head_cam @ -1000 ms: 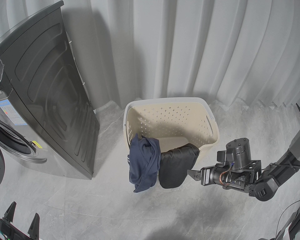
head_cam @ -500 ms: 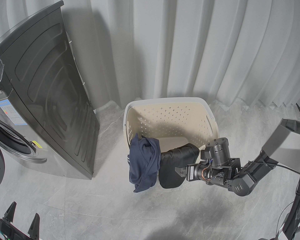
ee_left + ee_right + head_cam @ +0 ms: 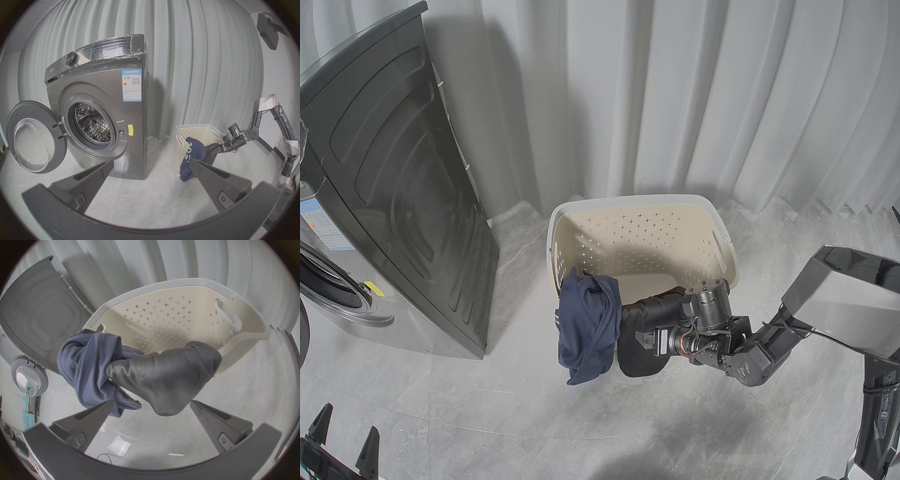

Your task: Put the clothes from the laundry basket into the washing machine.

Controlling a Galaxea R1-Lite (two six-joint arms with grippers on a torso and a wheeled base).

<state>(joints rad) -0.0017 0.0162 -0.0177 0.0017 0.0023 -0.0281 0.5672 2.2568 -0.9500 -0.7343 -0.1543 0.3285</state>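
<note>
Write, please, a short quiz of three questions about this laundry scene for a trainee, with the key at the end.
1. True or false: the washing machine has its door shut.
2. Fill in the missing word: the navy garment and the black garment hang over the near ___ of the laundry basket.
3. Choose one: the open right gripper is at A) the navy garment; B) the black garment; C) the washing machine.

Key: 1 false, the door stands open. 2 rim. 3 B.
</note>
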